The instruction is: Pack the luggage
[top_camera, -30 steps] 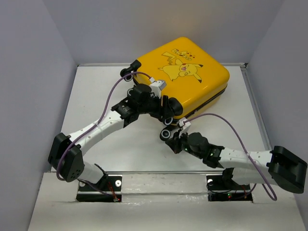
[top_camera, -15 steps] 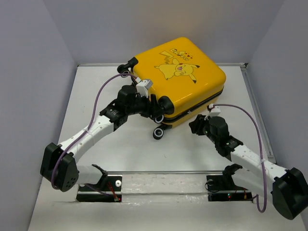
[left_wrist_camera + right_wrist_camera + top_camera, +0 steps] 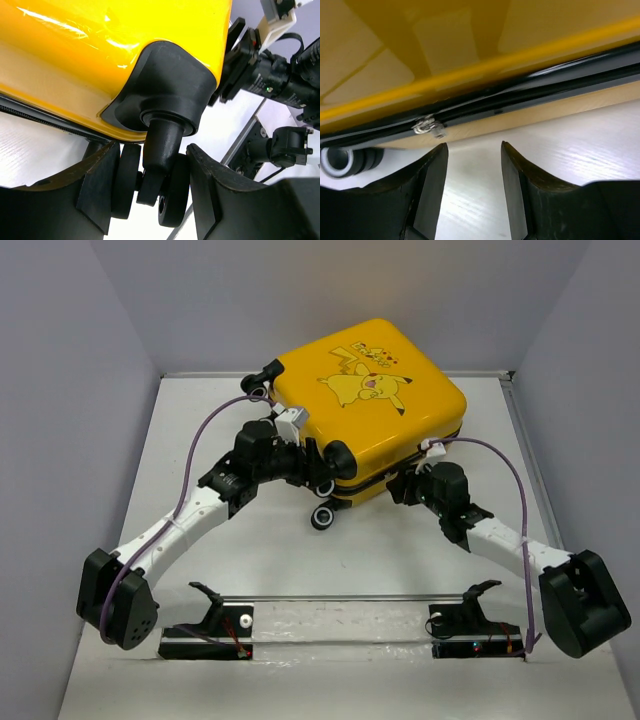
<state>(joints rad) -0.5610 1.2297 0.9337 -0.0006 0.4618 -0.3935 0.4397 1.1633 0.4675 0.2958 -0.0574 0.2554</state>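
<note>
1. Left gripper (image 3: 152, 192): 2 matte black, wedge-shaped fingers (image 3: 97, 197) stood well apart, straddling the twin caster wheel (image 3: 167, 197) at the near-left corner of the luggage (image 3: 385, 405). 1 pad lay against each side of the wheel, clamping it between them.
2. Right gripper (image 3: 472, 152): its fingers were likewise apart but held nothing. They pointed at the luggage's near side just below the zip track (image 3: 545, 90). The small metal zip pull (image 3: 427, 126) hung just above the finger tip on the left of the right wrist view, outside the gap.
3. Luggage: a closed, glossy yellow hard shell with rounded corners and a cartoon on its upper face. It lay on 1 broad face at the far middle of the table (image 3: 270, 555), turned at an angle to the table's edges.
4. Fittings: the wheels and the moulded corner trim (image 3: 167, 85) were smooth black plastic. The zip track ran as a dark band between the 2 yellow halves.
5. Table: white, with a fine streaked grain in the right wrist view.
6. Change: 0.5 s before, the right gripper stood apart from the shell; it had since closed in on the near side. 1.0 s before, it was beside the near wheel, which had since shifted left. The left gripper had kept to the same corner.
</note>
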